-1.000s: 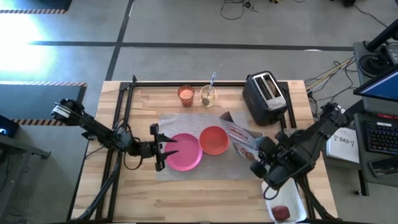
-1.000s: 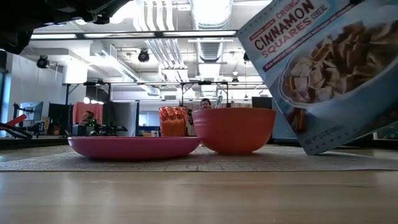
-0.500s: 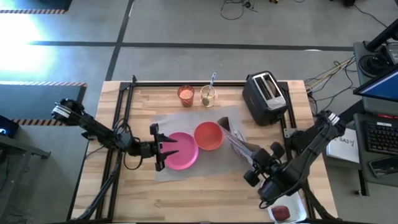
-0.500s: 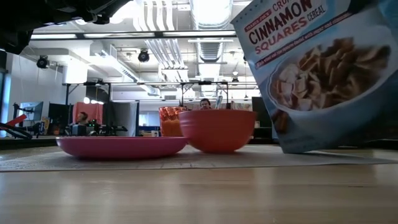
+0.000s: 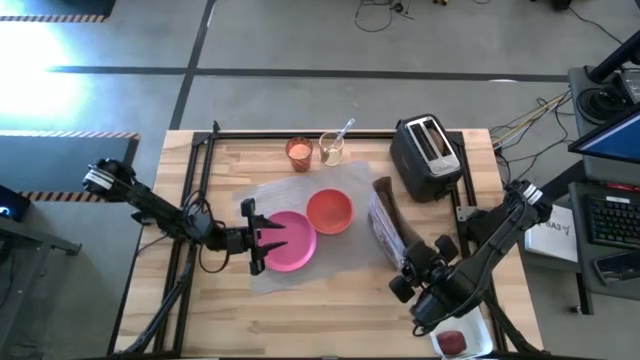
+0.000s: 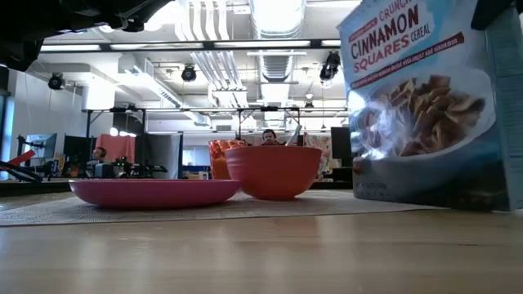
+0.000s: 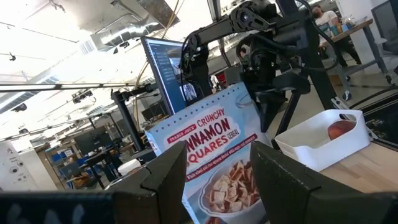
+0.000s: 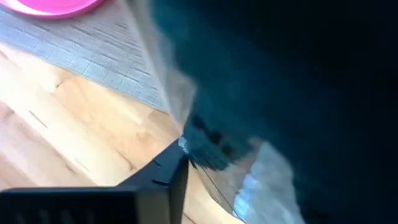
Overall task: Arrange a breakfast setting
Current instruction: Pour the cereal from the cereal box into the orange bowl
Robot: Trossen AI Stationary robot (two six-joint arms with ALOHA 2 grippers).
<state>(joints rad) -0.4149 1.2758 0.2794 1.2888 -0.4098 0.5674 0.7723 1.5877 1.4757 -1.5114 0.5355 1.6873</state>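
Note:
A grey mat (image 5: 268, 200) lies mid-table. On it rest a pink plate (image 5: 290, 242) and an orange-red bowl (image 5: 329, 212). A Cinnamon Squares cereal box (image 5: 384, 226) stands upright at the mat's right edge, its base (image 6: 425, 200) on the table. My right gripper (image 5: 407, 266) hangs at the box's near top end; whether it touches the box, I cannot tell. My left gripper (image 5: 256, 240) waits open just left of the plate, with nothing between its fingers. An orange cup (image 5: 299, 152) and a glass holding a spoon (image 5: 333, 148) stand at the far side. The apple (image 5: 452, 342) lies in a white bin.
A black toaster (image 5: 428, 155) stands at the far right. The white bin (image 7: 323, 142) with the apple sits at the near right corner, close under my right arm. Bare wood lies along the near edge and the left side.
My right gripper has moved down and toward the table's near edge. The cereal box has swung from tilted to upright and now stands on its base. The mat, with the plate and bowl on it, has slid a little toward the table's left and far edges.

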